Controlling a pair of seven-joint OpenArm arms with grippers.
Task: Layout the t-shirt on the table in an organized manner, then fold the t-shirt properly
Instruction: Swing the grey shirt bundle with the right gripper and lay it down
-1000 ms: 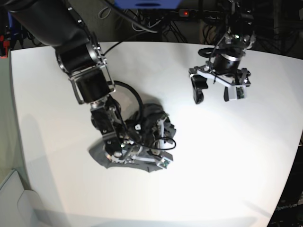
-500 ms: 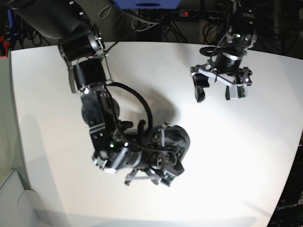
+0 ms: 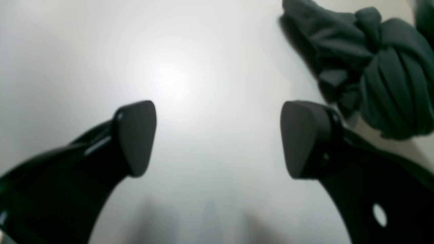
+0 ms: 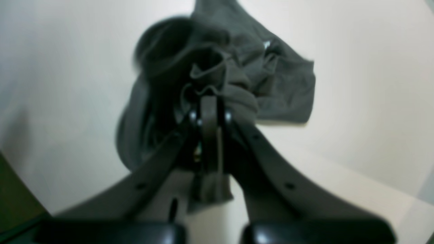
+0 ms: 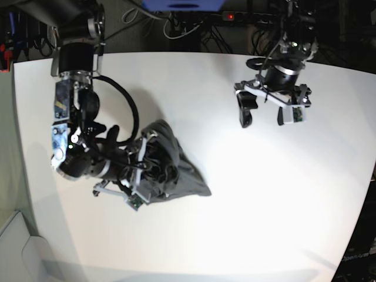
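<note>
The dark grey t-shirt [image 5: 176, 170] is a crumpled bunch left of the middle of the white table [image 5: 264, 205], with a flap trailing to the right. My right gripper [image 5: 144, 170] is shut on a fold of it. The right wrist view shows the fingertips [image 4: 210, 101] pinched on bunched t-shirt [image 4: 271, 84], the rest hanging over the table [image 4: 356, 101]. My left gripper [image 5: 267, 117] hovers open at the far right, apart from the shirt. Between its fingers [image 3: 135, 135] is only bare table [image 3: 203, 51]; the t-shirt [image 3: 383, 67] lies off to the upper right.
Cables and a power strip [image 5: 229, 16] run behind the table's far edge. A pale grey surface [image 5: 17, 247] lies beyond the table's front left corner. The right arm's links [image 5: 76, 106] reach over the table's left side.
My right arm has swung left and pulled back, dragging the bunched shirt leftward with it; a flap now trails to the right. The left arm has stayed in place.
</note>
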